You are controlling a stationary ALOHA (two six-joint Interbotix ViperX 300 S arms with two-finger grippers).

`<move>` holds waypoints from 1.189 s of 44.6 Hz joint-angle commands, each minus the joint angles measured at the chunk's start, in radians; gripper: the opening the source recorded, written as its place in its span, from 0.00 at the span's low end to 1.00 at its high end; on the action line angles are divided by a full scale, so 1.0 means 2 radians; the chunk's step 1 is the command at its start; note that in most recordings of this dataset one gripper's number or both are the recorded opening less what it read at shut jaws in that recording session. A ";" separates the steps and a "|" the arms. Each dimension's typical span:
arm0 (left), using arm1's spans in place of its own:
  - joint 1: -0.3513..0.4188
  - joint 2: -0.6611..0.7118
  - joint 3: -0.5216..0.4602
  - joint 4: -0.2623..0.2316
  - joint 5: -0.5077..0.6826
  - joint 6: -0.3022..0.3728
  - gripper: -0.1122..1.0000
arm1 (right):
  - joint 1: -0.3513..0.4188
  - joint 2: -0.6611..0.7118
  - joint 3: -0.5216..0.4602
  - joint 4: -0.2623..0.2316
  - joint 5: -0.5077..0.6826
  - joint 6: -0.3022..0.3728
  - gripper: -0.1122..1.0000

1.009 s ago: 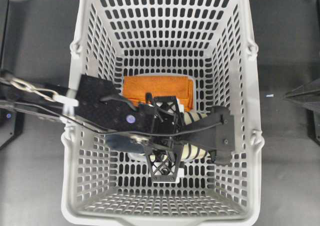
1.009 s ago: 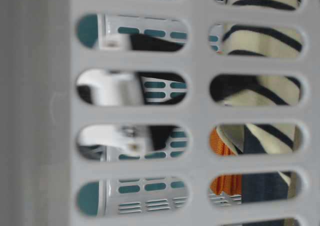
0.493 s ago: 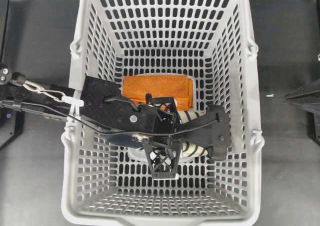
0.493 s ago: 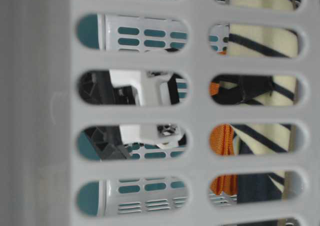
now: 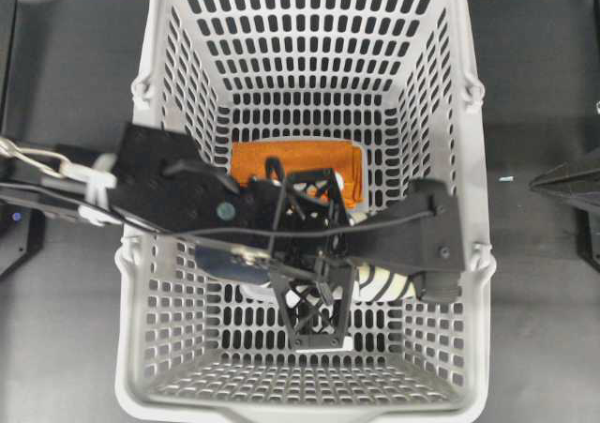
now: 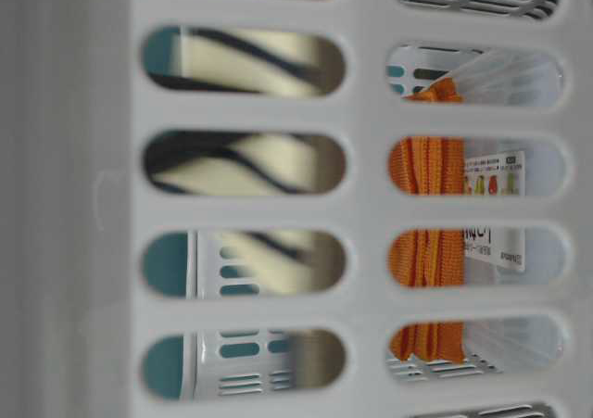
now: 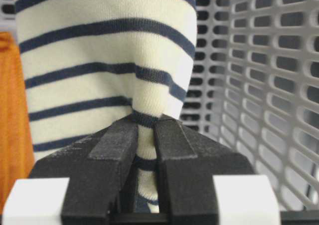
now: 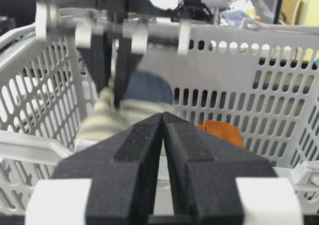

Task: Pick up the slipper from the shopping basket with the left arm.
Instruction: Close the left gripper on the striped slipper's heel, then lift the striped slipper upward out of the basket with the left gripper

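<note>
The slipper [image 7: 99,50], cream with thin navy stripes, fills the left wrist view. My left gripper [image 7: 144,122] is shut on a pinched fold of its fabric. From overhead, the left arm [image 5: 178,193] reaches into the light grey shopping basket [image 5: 150,160]. The striped slipper [image 5: 380,280] shows beneath the arm's black plates, which hide much of it. Through the basket wall, the slipper [image 6: 250,163] hangs blurred above the floor. My right gripper [image 8: 163,114] is shut on nothing, outside the basket rim [image 8: 249,60], facing the held slipper [image 8: 107,117].
A folded orange cloth [image 5: 295,165] lies on the basket floor behind the arm. It also shows at table level as the orange cloth [image 6: 426,251], beside a clear container with a printed label [image 6: 496,209]. A dark table [image 5: 66,113] surrounds the basket.
The left gripper has shut on the slipper and risen with it. At table level the slipper shifted left, uncovering the orange cloth and the container's label.
</note>
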 commanded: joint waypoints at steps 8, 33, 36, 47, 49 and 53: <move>0.000 -0.015 -0.134 0.002 0.098 0.004 0.15 | 0.002 -0.005 -0.004 0.002 -0.003 0.001 0.10; 0.003 -0.006 -0.163 0.002 0.143 0.005 0.15 | 0.002 -0.008 -0.004 0.012 -0.002 0.001 0.10; 0.003 -0.007 -0.163 0.003 0.143 0.005 0.15 | 0.002 -0.008 -0.004 0.012 -0.001 0.001 0.10; 0.004 -0.010 -0.163 0.003 0.145 0.005 0.15 | 0.002 -0.009 -0.004 0.012 -0.001 0.001 0.10; 0.005 -0.010 -0.163 0.002 0.146 0.005 0.15 | 0.002 -0.009 -0.004 0.012 -0.001 0.001 0.10; 0.005 -0.009 -0.163 0.003 0.148 0.005 0.15 | 0.002 -0.009 -0.004 0.012 -0.001 0.001 0.10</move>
